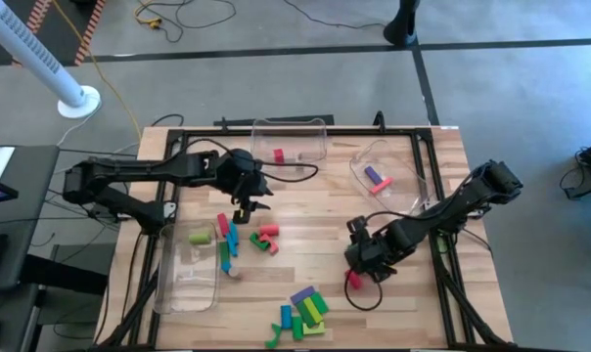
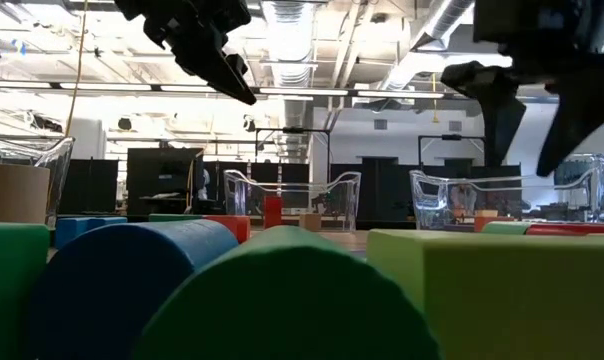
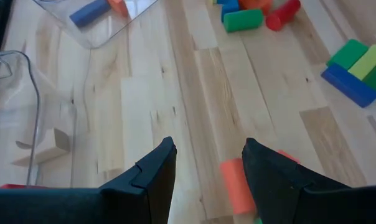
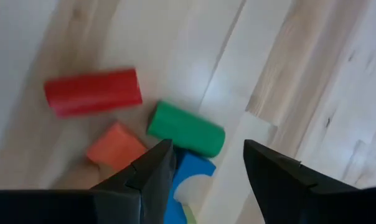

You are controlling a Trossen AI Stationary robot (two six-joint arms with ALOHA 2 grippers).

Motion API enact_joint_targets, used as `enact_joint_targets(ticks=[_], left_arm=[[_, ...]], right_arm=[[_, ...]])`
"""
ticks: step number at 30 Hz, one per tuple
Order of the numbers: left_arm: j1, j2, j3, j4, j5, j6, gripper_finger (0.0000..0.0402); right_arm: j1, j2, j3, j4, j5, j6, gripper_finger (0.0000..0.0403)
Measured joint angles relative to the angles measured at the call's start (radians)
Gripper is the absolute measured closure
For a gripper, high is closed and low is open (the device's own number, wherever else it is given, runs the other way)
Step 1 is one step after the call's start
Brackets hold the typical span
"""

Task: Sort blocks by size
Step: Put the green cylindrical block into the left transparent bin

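Observation:
Loose blocks lie on the wooden table: a red, green and blue group at centre left and a green, blue and purple pile near the front edge. My left gripper hovers open above the table; an orange block lies on the wood below its one finger. My right gripper hangs open, pointing down over a red cylinder, a green cylinder, an orange block and a blue arch. The blue arch shows in the gap between its fingers. Neither gripper holds anything.
Three clear bins stand on the table: one at the far edge with a red block, one at the right with a purple block, one at the left with a green block. Bare wood lies between the two grippers.

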Motion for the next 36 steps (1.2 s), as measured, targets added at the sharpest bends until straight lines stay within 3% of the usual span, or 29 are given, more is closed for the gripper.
enact_joint_targets(ticks=[22, 31, 36], left_arm=[[-0.006, 0.0, -0.007, 0.041, 0.002, -0.005, 0.0225], [-0.02, 0.0, -0.007, 0.043, 0.008, -0.013, 0.0225], [-0.028, 0.0, -0.007, 0.048, 0.009, -0.014, 0.0225]], right_arm=[[-0.036, 0.0, -0.168, 0.266, -0.07, -0.307, 0.0177], [-0.043, 0.001, -0.188, 0.288, -0.075, -0.358, 0.0177], [-0.055, 0.086, -0.187, 0.311, -0.135, -0.379, 0.0177]])
